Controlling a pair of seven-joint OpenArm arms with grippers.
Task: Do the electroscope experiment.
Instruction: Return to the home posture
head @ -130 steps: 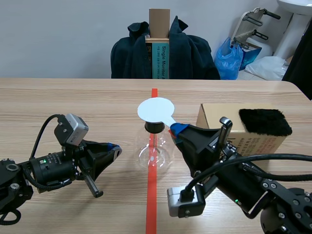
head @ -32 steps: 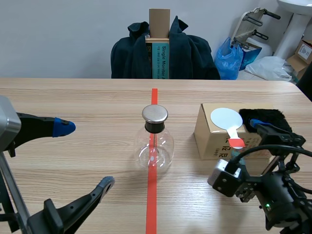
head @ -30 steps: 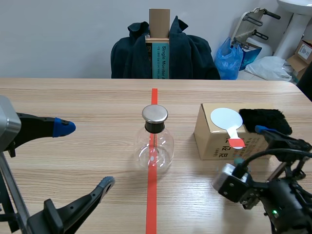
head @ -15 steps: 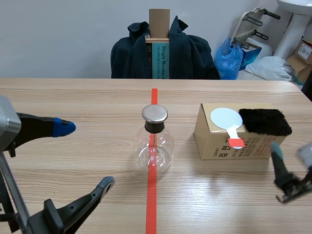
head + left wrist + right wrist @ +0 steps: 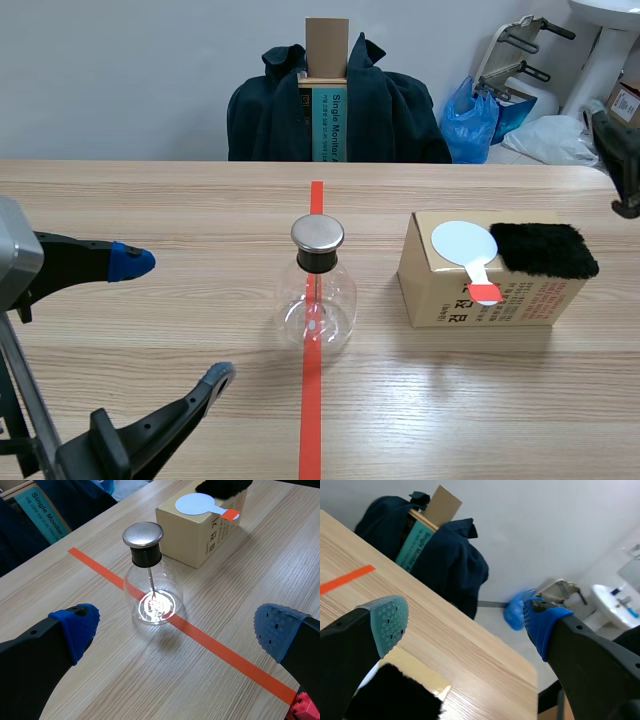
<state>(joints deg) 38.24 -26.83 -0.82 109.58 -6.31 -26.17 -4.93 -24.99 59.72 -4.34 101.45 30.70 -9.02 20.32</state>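
The electroscope [image 5: 316, 300] – a clear glass flask with a black neck and a round metal cap [image 5: 318, 234] – stands upright at the middle of the wooden surface [image 5: 150, 200], right on the red tape line [image 5: 310, 420]. A thin rod hangs from the cap down into the glass.

Near it, on the right arm's side, sits a cardboard box [image 5: 480, 295]. On the box top lie a white paddle [image 5: 466, 245] with a red handle tip and, just beside it, a black fur pad [image 5: 543, 249].

The left hand [image 5: 170, 320] is raised and close to the camera, with its blue-padded fingers [image 5: 75, 627] spread wide and holding nothing; the wrist view shows the flask ahead, between them. The right hand [image 5: 465, 621] is raised at the far right edge of the scene, well above the box, with its fingers also wide apart and empty – part of the fur pad shows under it.

Behind the surface, a dark jacket [image 5: 335, 110] is draped over a chair, with a blue bag [image 5: 470, 120] nearby.
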